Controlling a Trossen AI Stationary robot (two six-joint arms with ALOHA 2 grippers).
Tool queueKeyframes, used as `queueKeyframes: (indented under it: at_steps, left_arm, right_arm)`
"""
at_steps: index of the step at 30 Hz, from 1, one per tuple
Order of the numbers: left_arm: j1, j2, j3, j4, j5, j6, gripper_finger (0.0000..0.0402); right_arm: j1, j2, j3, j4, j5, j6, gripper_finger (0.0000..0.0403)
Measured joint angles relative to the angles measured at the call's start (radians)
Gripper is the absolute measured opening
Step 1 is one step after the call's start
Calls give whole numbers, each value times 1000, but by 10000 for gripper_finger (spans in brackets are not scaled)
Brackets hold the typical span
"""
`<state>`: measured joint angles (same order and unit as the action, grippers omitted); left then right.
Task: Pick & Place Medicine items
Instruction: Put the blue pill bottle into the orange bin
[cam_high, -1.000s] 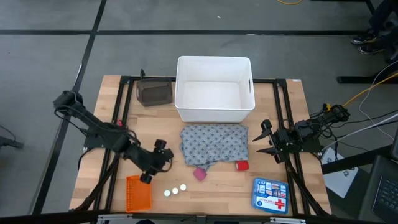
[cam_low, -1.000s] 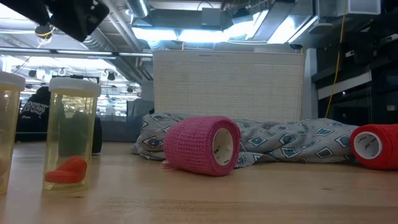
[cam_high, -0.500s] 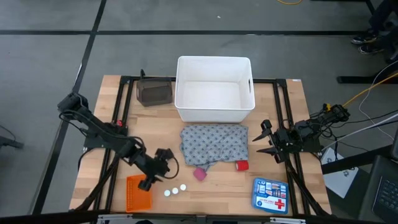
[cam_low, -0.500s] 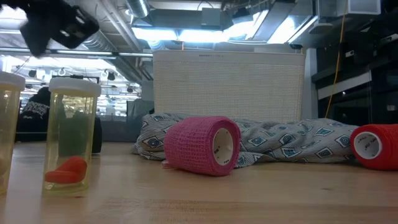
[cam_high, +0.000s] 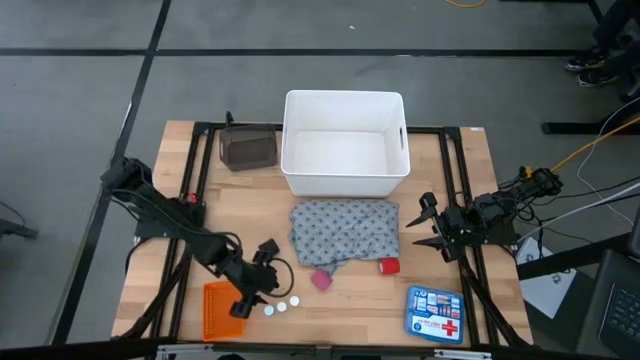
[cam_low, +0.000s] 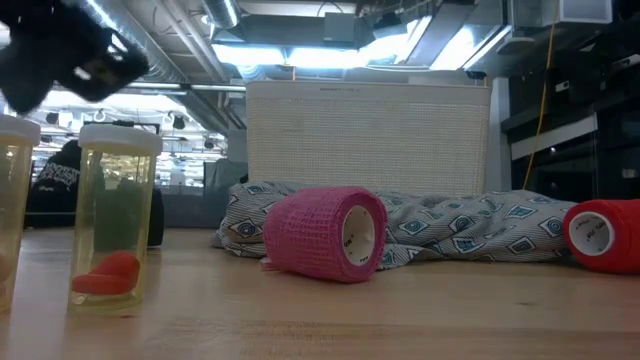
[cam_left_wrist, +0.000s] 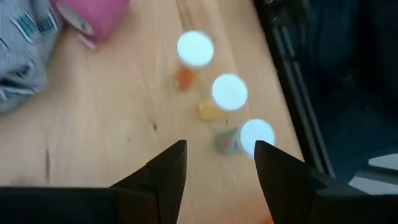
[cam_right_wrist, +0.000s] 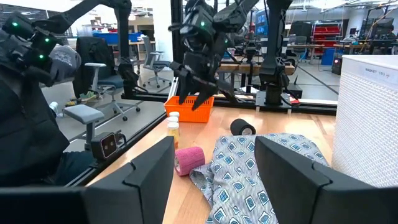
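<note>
Three small clear vials with white round caps (cam_left_wrist: 229, 91) stand upright in a row near the table's front edge (cam_high: 283, 304); two of them show at the left of the low view (cam_low: 118, 215). My left gripper (cam_left_wrist: 217, 158) hovers open just above them (cam_high: 256, 295), slanting down, touching nothing. A pink roll (cam_high: 321, 279) and a red roll (cam_high: 389, 266) lie against the near edge of the grey dotted cloth (cam_high: 343, 233). A black roll (cam_right_wrist: 242, 127) lies beside the cloth. My right gripper (cam_right_wrist: 214, 162) waits open at the table's right edge (cam_high: 425, 225).
A white bin (cam_high: 345, 155) stands at the back centre, with a dark clear container (cam_high: 248, 148) to its left. An orange basket (cam_high: 222, 310) sits left of the vials. A first-aid box (cam_high: 435, 313) lies at the front right.
My left gripper has moved toward the table's near edge and a little right, sinking toward the vials and rolling as it tipped further down. Its fingers have stayed open. Nothing on the table has moved.
</note>
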<state>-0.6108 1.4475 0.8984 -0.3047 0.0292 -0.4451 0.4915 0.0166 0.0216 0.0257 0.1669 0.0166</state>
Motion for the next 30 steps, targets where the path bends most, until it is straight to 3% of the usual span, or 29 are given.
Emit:
queueKeyframes:
  at_steps: [11, 23, 30]
  left_arm:
    - [22, 49, 138, -120, -32, -146, 187]
    - [-71, 52, 150, -193, -141, -350, 189]
    - [-112, 60, 150, -195, -169, -371, 234]
  right_arm:
    - [0, 0, 0, 0, 0, 0, 224]
    - [0, 0, 0, 0, 0, 0, 224]
    - [0, 0, 0, 0, 0, 0, 224]
